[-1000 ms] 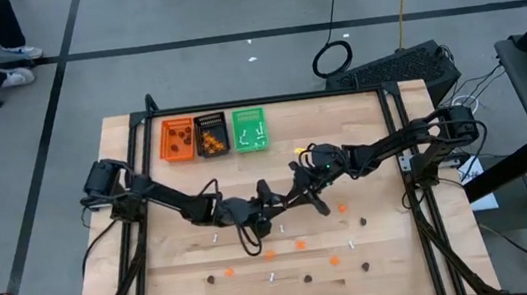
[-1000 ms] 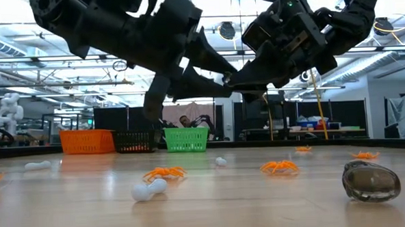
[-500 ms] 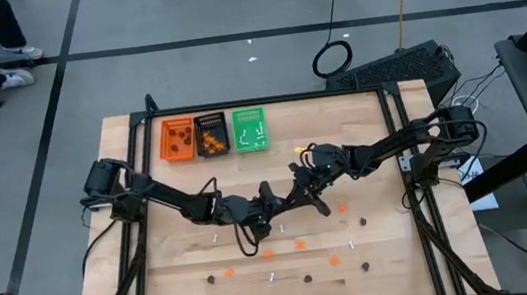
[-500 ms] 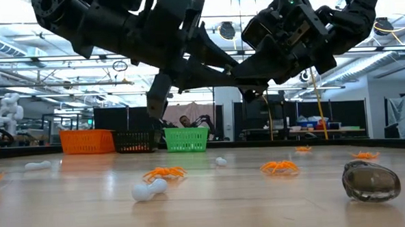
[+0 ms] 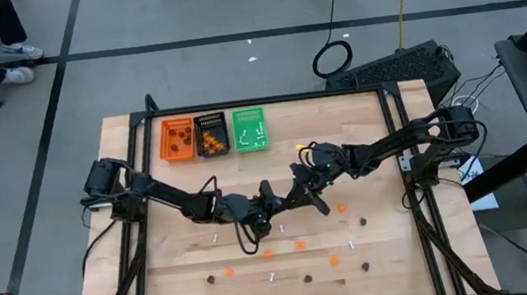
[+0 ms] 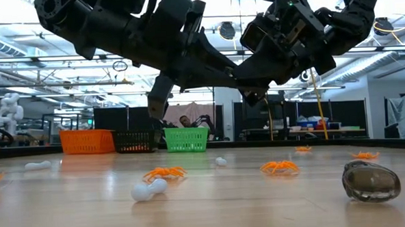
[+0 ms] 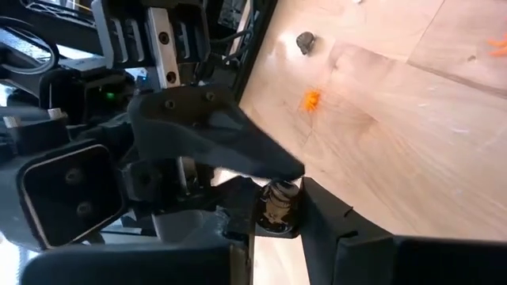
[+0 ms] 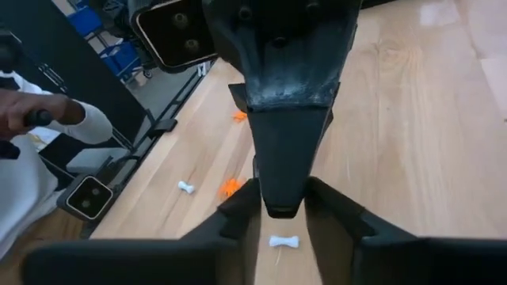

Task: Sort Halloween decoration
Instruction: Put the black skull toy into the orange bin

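**Two end effectors meet mid-tabletop: dark blob changing hands**

Three trays sit side by side at the far left of the tabletop (image 5: 372, 124): orange tray (image 5: 163, 143), black tray (image 5: 196, 125), green tray (image 5: 258, 118). All three hold some pieces.

Left end effector (image 5: 270, 203): raised above the middle of the tabletop. Its fingers are drawn in close on a dark brown blob (image 7: 277, 204), which sits upright between the tips.

Right end effector (image 5: 296, 192): tip to tip with the left one, at the same height. Its fingers are parted a little, on either side of the left tip. One finger lies just over the blob. The contact is hidden, so I cannot tell whether it touches.

Step in hand, judged: a mid-air pass of the blob.
- Confirm the left grip is firm before the right backs off.
- Draw the right away along its own finger line, without sideways drag, or the blob may twist out.
- Keep both arms level until they are apart.
- Then carry the blob to a tray.

Held blob: small, rounded, brown with paler bands, slightly glossy.

Loose decoration lies across the near half of the tabletop:
- white sticks (image 6: 148, 190), shaped like bones
- orange blobs (image 6: 165, 173), leggy and flat
- dark brown blobs (image 6: 371, 181), shiny
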Controlling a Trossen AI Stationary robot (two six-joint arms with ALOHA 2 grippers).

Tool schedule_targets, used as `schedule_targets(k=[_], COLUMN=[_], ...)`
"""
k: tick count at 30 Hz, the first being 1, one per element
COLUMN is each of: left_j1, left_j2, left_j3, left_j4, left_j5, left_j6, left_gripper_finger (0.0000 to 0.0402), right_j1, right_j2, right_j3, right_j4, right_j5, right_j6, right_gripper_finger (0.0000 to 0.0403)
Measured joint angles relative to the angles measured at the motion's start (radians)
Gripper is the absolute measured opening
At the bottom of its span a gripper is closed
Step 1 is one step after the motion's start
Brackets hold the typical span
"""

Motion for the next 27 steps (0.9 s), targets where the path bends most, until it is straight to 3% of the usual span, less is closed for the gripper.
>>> schedule_targets(k=[6,11,19,27], left_j1=[-0.016,-0.025,-0.075,-0.134], left_j2=[0.000,0.000,-0.026,-0.072], left_j3=[0.000,0.000,0.000,0.000], left_j4=[0.002,0.005,0.025,0.050], left_j5=[-0.003,-0.021,-0.145,-0.207], left_j6=[0.023,0.019,-0.053,-0.340], left_gripper_finger=[0.0056,0.0056,0.0055,0.0058], right_j1=[0.001,0.000,0.003,0.110], right_j2=[0.000,0.000,-0.001,-0.001], right_j3=[0.000,0.000,0.000,0.000], right_j4=[-0.048,-0.067,-0.154,-0.068], right_j5=[-0.003,-0.001,0.072,0.341], right_j6=[0.006,-0.003,-0.064,-0.181], right_gripper_finger=[0.0177,0.0225,0.0232,0.0227])
